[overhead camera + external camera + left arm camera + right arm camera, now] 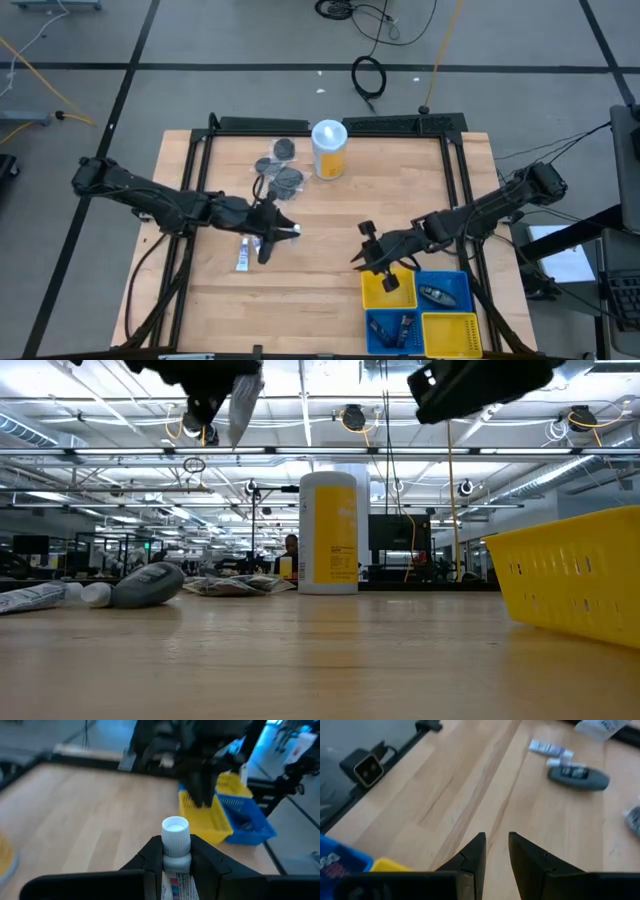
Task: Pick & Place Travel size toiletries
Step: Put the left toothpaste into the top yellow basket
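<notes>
the left gripper (176,855) pinches a white tube (176,845), cap pointing up; right gripper (496,851) fingers slightly spread, empty.

White-capped tube (176,851) clamped between jaws; yellow basket (207,815) beyond.

I see a grey floor (250,40) with dark seams around the wooden table (320,210), with black cables (368,75) coiled beyond its far edge. Behind stretches an open hall under long ceiling lights (300,390).
</notes>
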`<action>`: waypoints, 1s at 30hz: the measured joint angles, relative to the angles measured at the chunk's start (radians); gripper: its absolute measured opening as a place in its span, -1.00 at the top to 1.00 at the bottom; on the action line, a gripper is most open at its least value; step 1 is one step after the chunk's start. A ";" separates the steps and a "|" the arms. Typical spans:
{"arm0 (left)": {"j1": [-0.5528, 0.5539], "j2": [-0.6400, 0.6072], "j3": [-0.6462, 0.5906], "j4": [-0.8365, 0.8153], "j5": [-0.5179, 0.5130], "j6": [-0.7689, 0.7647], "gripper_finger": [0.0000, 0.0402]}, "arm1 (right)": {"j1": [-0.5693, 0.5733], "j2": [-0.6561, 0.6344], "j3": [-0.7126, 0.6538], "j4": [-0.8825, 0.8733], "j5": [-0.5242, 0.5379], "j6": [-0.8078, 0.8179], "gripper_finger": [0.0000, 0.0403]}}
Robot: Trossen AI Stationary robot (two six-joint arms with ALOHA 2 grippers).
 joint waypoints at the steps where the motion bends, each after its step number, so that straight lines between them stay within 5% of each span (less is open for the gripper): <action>1: -0.004 0.000 0.000 0.028 0.000 0.025 0.66 | -0.005 0.000 0.000 0.016 -0.002 -0.009 0.63; 11: -0.038 0.008 0.000 0.296 0.151 0.232 0.66 | -0.040 0.000 0.000 0.174 -0.013 -0.072 0.63; 18: -0.040 0.114 0.001 0.494 0.279 0.306 0.66 | -0.089 0.000 0.000 0.317 -0.214 -0.113 0.63; 30: -0.038 0.305 0.012 0.755 0.413 0.437 0.66 | -0.140 0.000 0.000 0.362 -0.348 -0.062 0.63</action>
